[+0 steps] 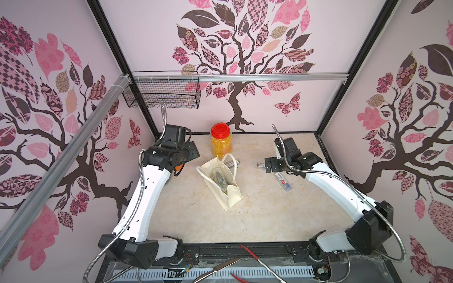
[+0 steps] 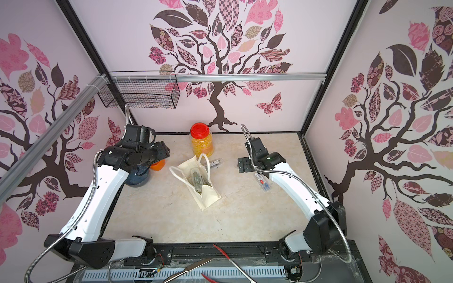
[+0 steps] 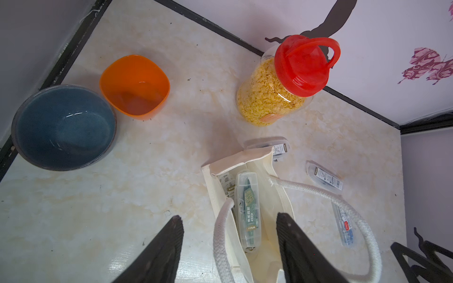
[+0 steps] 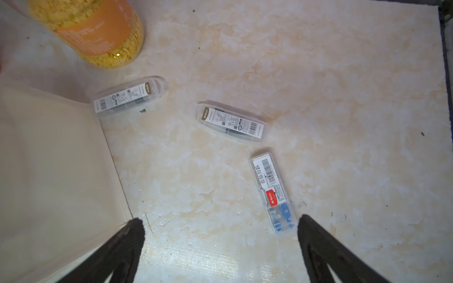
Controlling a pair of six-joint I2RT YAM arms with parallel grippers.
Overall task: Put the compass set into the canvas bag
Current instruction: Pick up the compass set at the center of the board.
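One compass set [image 3: 247,210], a clear plastic case, already lies inside the canvas bag [image 1: 230,199], which sits with its mouth open at the centre of the frame in both top views, just in front of the red-lidded jar [image 1: 221,141]. Three more sets lie on the tabletop [image 1: 257,215]: a grey-labelled case [image 4: 127,98] just beside the bag's far edge, and a second grey-labelled case [image 4: 231,123] and a blue-marked case [image 4: 272,193] right of centre. The left jaws stand apart and empty high up to the left of the bag. The right jaws stand wide apart and empty near the blue-marked case. Each case looks light, rigid and smooth, so probably slippery. Grip it across the narrow width at mid-length, with moderate force so the lid does not spring. The bag is soft, and its mouth may collapse if nudged.
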